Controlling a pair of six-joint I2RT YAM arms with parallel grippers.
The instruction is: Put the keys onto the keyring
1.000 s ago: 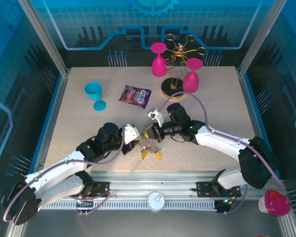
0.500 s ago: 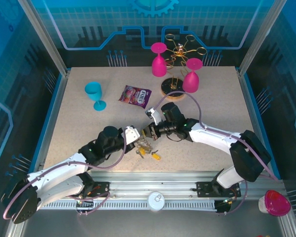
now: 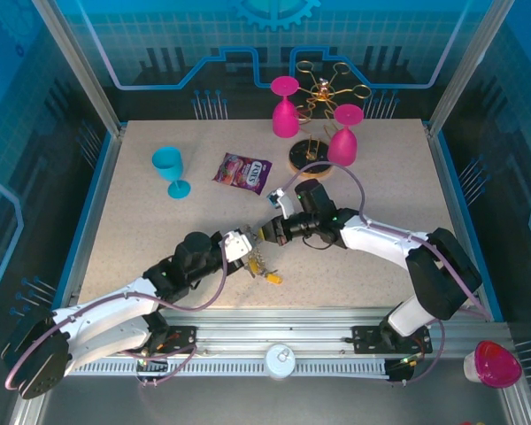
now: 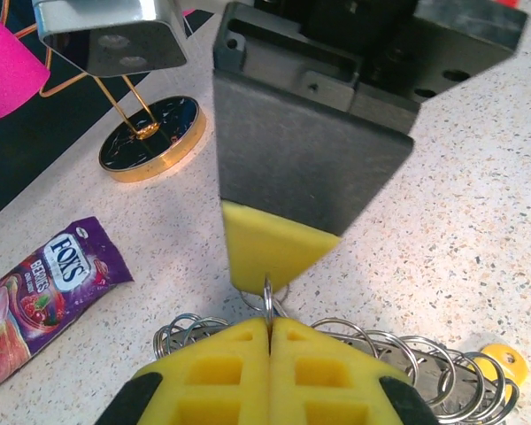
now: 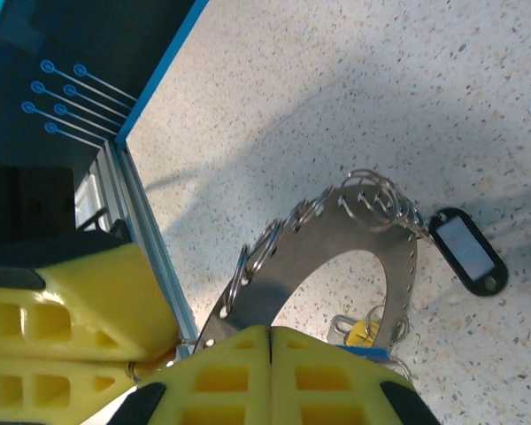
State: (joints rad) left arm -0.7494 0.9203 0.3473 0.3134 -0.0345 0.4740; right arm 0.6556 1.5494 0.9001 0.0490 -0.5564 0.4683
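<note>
While the left gripper is squeezed shut on the keyring (image 5: 288,270), the right gripper pinches a little wire loop (image 4: 268,299) at its rim, over the table (image 5: 354,80). Tagged keys (image 5: 465,251) hang there already; I think this loop is not on yet.

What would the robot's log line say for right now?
left gripper: shut on keyring | right gripper: shut on small split ring | grippers: close together | yellow tag: hanging from keyring
</note>
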